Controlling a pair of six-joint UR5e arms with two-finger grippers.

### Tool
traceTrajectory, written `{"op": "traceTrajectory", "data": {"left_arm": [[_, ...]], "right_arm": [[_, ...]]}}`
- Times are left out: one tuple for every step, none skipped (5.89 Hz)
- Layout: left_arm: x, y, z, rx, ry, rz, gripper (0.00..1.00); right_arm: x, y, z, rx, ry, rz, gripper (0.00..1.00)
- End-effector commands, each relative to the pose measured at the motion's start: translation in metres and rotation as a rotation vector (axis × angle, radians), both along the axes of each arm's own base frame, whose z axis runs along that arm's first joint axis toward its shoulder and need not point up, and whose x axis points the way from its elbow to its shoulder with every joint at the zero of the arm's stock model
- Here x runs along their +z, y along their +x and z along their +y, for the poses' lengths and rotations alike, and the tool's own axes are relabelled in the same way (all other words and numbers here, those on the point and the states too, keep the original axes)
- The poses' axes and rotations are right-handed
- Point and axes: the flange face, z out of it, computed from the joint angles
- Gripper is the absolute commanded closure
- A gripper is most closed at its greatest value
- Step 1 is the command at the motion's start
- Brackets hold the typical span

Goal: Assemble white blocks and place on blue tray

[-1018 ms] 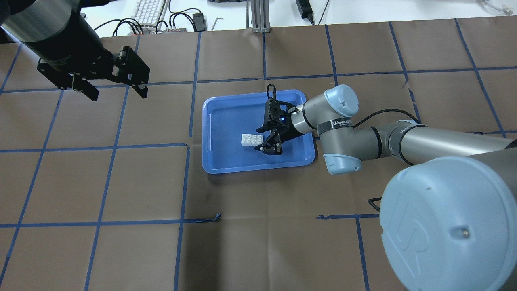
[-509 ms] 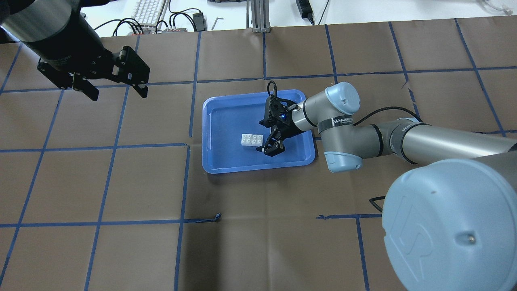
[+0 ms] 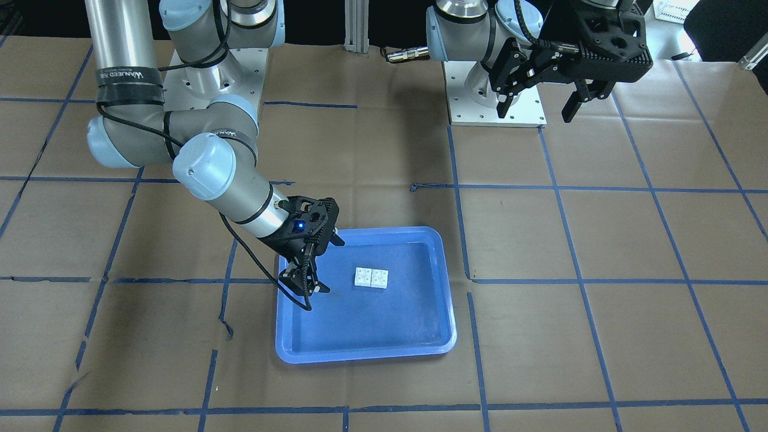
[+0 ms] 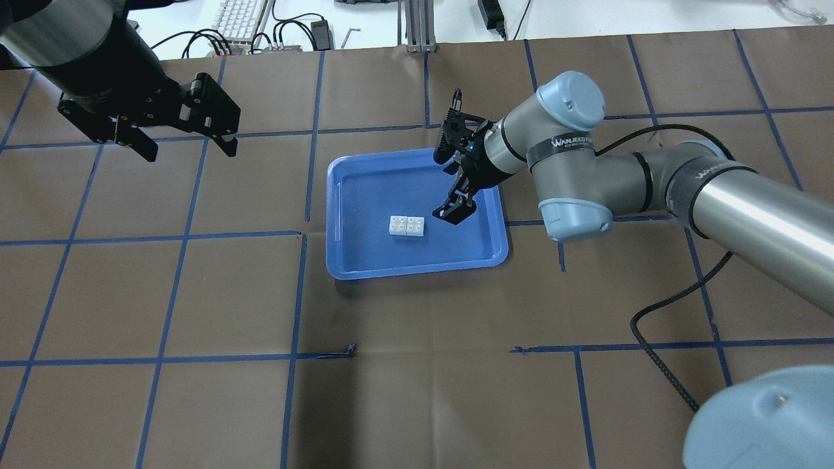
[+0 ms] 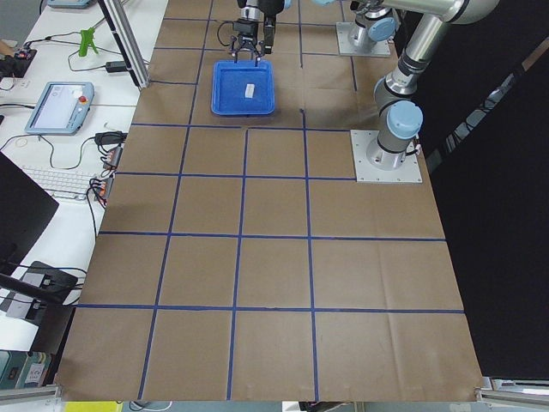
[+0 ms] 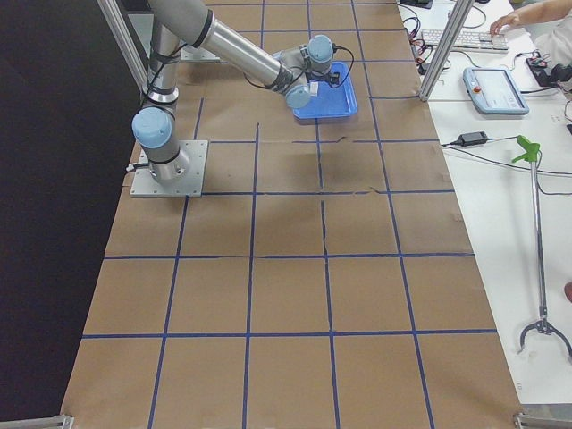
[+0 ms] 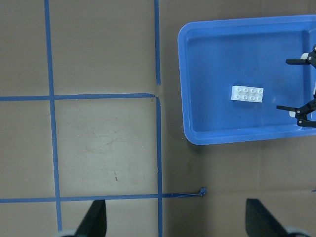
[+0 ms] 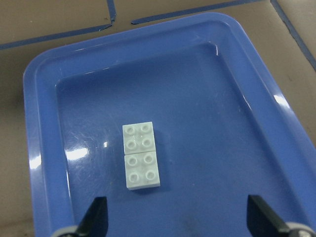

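Two white blocks (image 4: 406, 225) lie joined side by side, studs up, on the floor of the blue tray (image 4: 371, 195). They also show in the front view (image 3: 371, 278), the left wrist view (image 7: 247, 94) and the right wrist view (image 8: 140, 154). My right gripper (image 4: 447, 189) is open and empty. It hovers over the tray's right part, apart from the blocks; in the right wrist view (image 8: 177, 222) its fingertips stand wide apart. My left gripper (image 4: 192, 153) is open and empty, high over the table far left of the tray (image 7: 222, 54).
A keyboard (image 4: 241, 16) and cables lie beyond the table's far edge, and a metal post (image 4: 417, 26) stands at the far middle. The brown paper carries a blue tape grid with a torn tape end (image 4: 348, 352). Both arm bases (image 3: 495, 96) are on the robot's side.
My right gripper has drawn back from the blocks, up and toward the tray's far right. The joined blocks stay where they were. The left arm has not moved.
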Motion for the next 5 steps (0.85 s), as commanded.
{"op": "traceTrajectory", "data": {"left_arm": [[0.0, 0.001, -0.001, 0.003, 0.0, 0.0, 0.01], [0.0, 0.001, -0.001, 0.003, 0.0, 0.0, 0.01], [0.0, 0.001, -0.001, 0.002, 0.0, 0.002, 0.01], [0.0, 0.001, -0.001, 0.002, 0.0, 0.002, 0.01], [0.0, 0.001, -0.001, 0.002, 0.0, 0.002, 0.01]], "right_arm": [[0.066, -0.015, -0.015, -0.124, 0.091, 0.138, 0.0], [0.103, -0.026, -0.021, -0.303, 0.112, 0.247, 0.0], [0.127, -0.045, -0.027, -0.471, 0.109, 0.333, 0.0], [0.151, -0.065, -0.019, -0.637, 0.178, 0.391, 0.0], [0.172, -0.094, -0.015, -0.846, 0.259, 0.403, 0.0]]}}
